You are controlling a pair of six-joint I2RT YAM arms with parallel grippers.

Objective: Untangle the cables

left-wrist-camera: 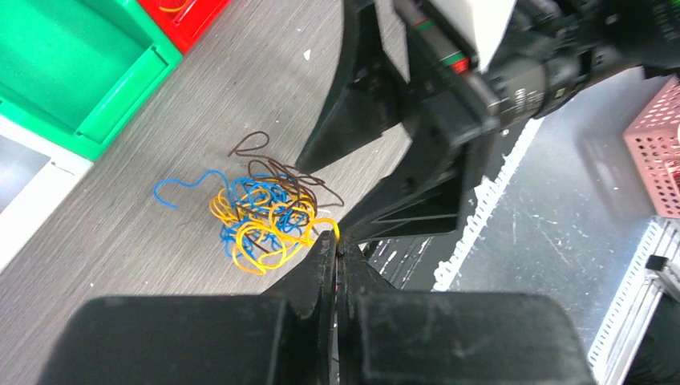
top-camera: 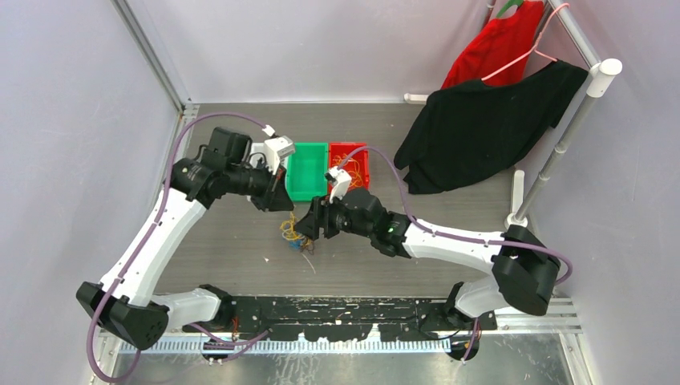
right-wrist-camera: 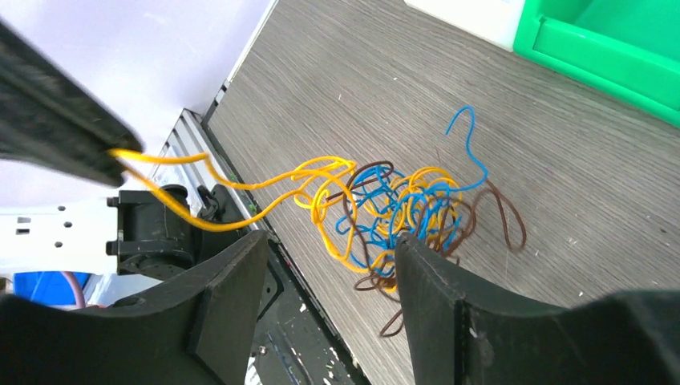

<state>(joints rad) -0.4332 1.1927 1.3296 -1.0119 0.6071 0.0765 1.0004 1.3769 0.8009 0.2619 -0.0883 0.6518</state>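
cables: thin wiry strands, yellow, blue and dark brown, knotted in a loose ball lying just ahead of the right gripper. its fingers are spread, gripping nothing. left gripper is clenched on a yellow strand that runs from the ball to its tips. smooth plastic green bin and red bin sit beyond both grippers. table is matte grey wood-grain. black cloth hangs far right, pale walls.

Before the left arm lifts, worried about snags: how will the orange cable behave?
Probably floppy, light: the orange cable sags in loose curves from the left gripper. Likely drags the tangle along: its loops weave through it.
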